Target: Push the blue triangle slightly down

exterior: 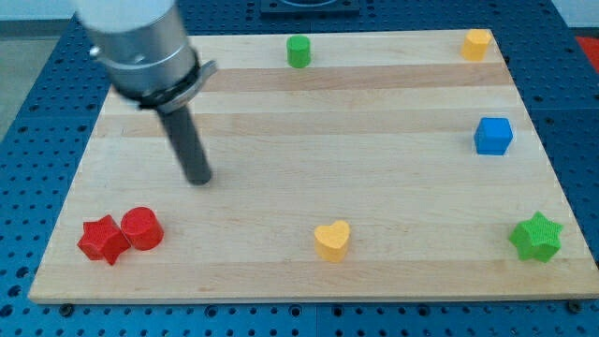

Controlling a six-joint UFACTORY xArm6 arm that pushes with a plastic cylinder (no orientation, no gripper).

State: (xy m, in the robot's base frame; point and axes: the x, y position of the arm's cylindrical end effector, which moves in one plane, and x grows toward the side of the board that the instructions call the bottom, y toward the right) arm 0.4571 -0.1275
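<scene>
No blue triangle shows in the camera view. The only blue block I see is a blue cube [493,136] near the view's right edge. My tip [198,180] rests on the wooden board [374,112] in its left half, touching no block. It is above and to the right of the red cylinder [142,228] and red star [103,240]. The arm's grey body [140,47] covers the board's upper left corner and hides what lies beneath it.
A green cylinder [298,51] stands at the view's top middle. An orange block [476,43] sits at the top right corner. A yellow heart [332,240] lies at the bottom middle. A green star [536,237] is at the bottom right.
</scene>
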